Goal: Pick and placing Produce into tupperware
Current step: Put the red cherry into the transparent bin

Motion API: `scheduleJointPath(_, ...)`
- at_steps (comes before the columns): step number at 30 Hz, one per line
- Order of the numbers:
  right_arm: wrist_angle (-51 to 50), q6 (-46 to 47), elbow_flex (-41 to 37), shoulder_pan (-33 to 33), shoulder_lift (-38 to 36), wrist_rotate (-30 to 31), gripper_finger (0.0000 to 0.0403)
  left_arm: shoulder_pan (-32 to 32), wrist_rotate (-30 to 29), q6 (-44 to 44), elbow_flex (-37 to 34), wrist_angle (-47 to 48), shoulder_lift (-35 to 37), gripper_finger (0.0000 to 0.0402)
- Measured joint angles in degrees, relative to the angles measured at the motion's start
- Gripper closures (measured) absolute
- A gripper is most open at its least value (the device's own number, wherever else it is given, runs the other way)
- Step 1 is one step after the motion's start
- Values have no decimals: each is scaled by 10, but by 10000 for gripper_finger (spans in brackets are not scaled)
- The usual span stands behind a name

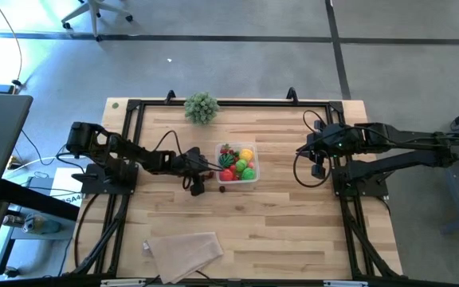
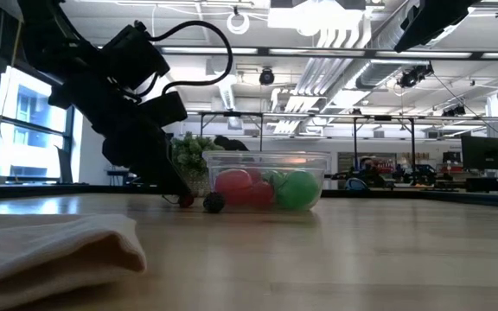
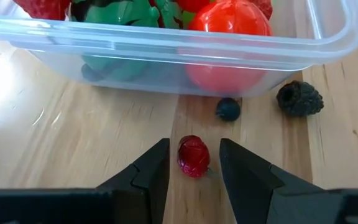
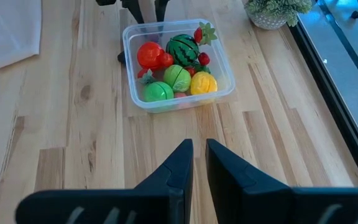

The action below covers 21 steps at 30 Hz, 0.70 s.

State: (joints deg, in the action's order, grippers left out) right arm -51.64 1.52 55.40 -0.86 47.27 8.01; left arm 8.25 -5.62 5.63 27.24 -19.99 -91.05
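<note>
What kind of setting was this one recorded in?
Probably a robotics lab in an open-plan industrial workspace: a wooden table in a black frame with two mounted arms, exposed ceiling ducts and strip lights, and workstations with screens across the room.

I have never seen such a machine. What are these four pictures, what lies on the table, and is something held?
Two robot arms work at a wooden table. One picture looks down from above, one looks level across the table, and two come from cameras on the wrists. A clear tupperware holds toy produce. Beside it lie a small red berry, a blueberry and a blackberry. The left gripper has its fingers on either side of the red berry, with gaps showing, so nothing is held. The right gripper waits apart, shut and empty. A plant and a cloth also lie there.
</note>
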Motion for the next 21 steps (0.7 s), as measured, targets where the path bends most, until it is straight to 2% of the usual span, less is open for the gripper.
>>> scheduleJointPath(10, 0, 0, 0, 0, 0, 0, 368, 0, 9, 1, 34, 3, -47, 270)
scheduleJointPath(21, 0, 0, 0, 0, 0, 0, 368, 0, 10, 12, 37, 29, -46, 270)
